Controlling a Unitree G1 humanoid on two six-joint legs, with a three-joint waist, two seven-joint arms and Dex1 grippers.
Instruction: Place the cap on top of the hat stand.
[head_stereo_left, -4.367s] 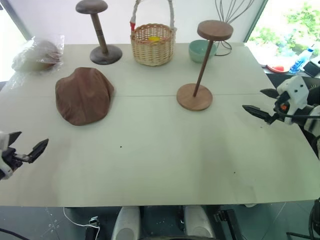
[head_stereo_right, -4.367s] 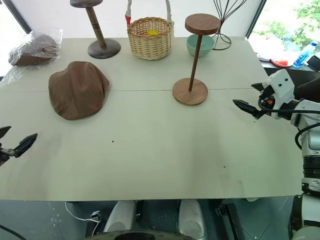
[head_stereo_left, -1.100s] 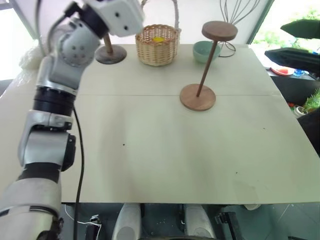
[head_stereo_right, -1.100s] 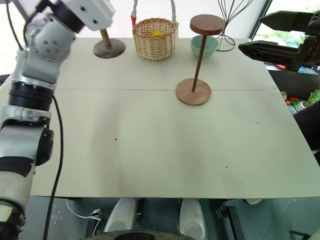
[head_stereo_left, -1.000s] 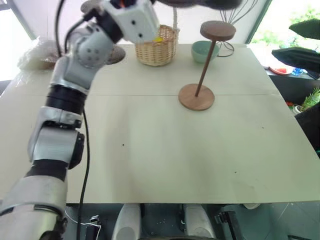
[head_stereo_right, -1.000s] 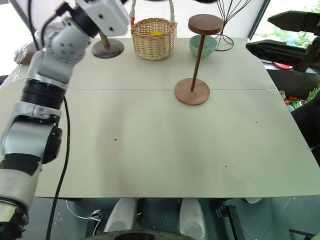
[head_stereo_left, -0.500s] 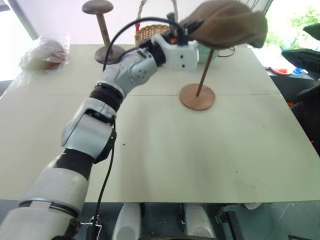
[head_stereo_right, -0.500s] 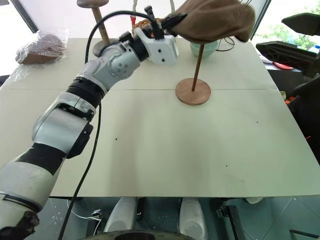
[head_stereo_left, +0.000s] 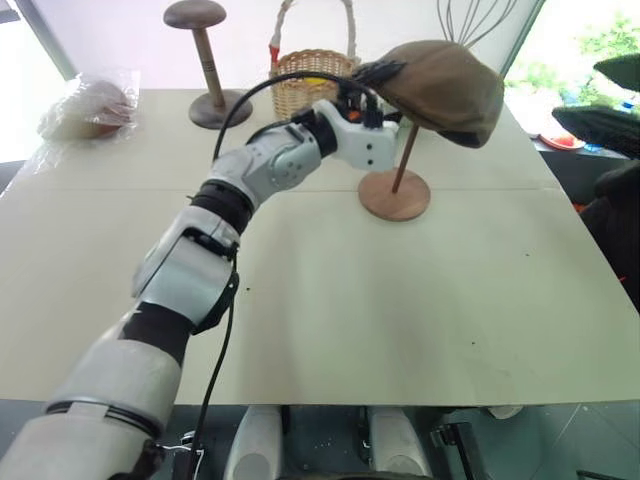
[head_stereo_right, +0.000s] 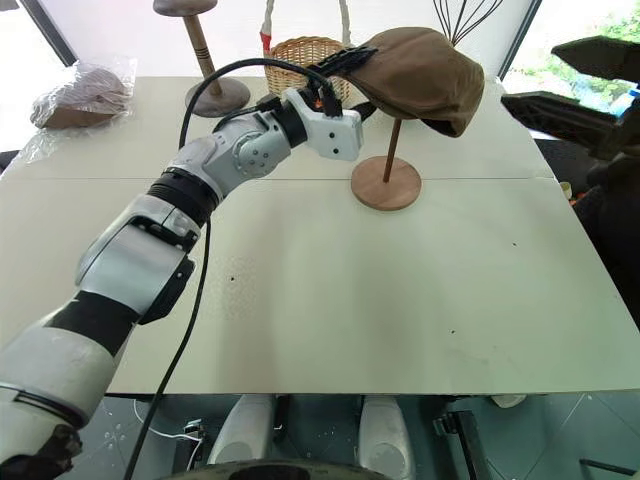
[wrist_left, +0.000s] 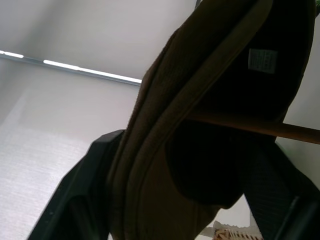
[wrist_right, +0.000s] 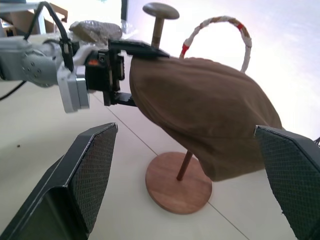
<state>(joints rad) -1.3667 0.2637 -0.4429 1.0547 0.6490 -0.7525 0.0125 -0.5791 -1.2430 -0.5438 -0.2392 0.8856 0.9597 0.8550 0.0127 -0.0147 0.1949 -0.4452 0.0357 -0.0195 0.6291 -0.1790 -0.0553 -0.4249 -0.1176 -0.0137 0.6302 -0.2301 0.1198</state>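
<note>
Right wrist view shows the cap (wrist_right: 200, 117) sitting on the hat stand (wrist_right: 179, 182), left fingers (wrist_right: 122, 75) spread open around its edge and only needing to back away, right fingers (wrist_right: 95, 180) open too.

Right gripper (wrist_right: 190, 165) jaws wide apart, framing the scene. Cap (wrist_right: 200, 112) sits tilted over the hat stand (wrist_right: 179, 181) — stem and round base showing below it on the desk (wrist_right: 60, 125). Left gripper (wrist_right: 131, 75) at the cap's edge, one finger above, one below. Behind — darker stand (wrist_right: 160, 20), basket handle (wrist_right: 220, 32), plastic-wrapped bundle (wrist_right: 95, 31).

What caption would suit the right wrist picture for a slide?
Brown cap draped over the hat stand, left gripper open around its edge.
</note>
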